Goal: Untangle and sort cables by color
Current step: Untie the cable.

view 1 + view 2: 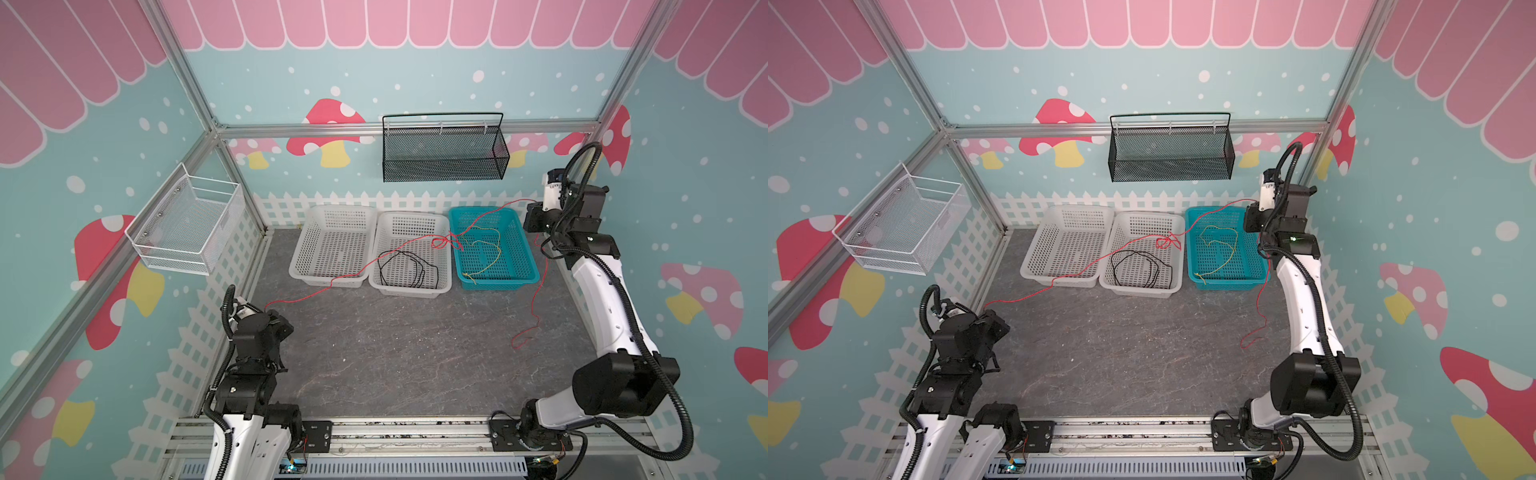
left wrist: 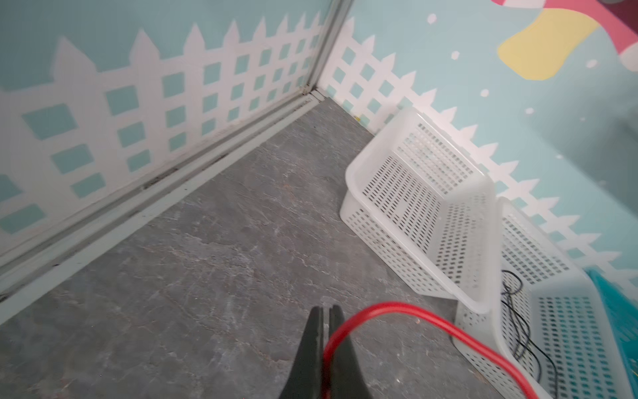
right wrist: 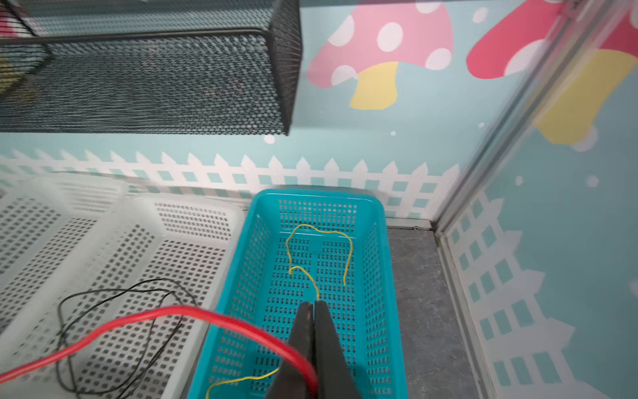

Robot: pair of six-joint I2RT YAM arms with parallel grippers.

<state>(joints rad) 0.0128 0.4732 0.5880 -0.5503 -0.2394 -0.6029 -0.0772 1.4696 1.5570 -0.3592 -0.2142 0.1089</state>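
Left gripper: jaws clenched on one end of the red cable, which loops out from between the two dark fingers. It sits low at the near left of the grey table.

Right gripper: jaws pressed together and grasping the same red cable at the other side. It is raised above the far right corner of the teal basket.

Red cable, in both top views: it runs from the left gripper across the near right corner of the left white basket and over the middle white basket. It bunches into a knot above the edge shared by the middle and teal baskets, then climbs to the right gripper. A loose tail drops beside the right arm and ends in a small loop on the table at the right.

Black cable: coiled in loose loops inside the middle white basket, beneath the red span.

Yellow cable: lying curled on the floor of the teal basket.

The three baskets stand side by side along the far wall, the left white one holding no cable. A black mesh rack hangs on the wall above them.
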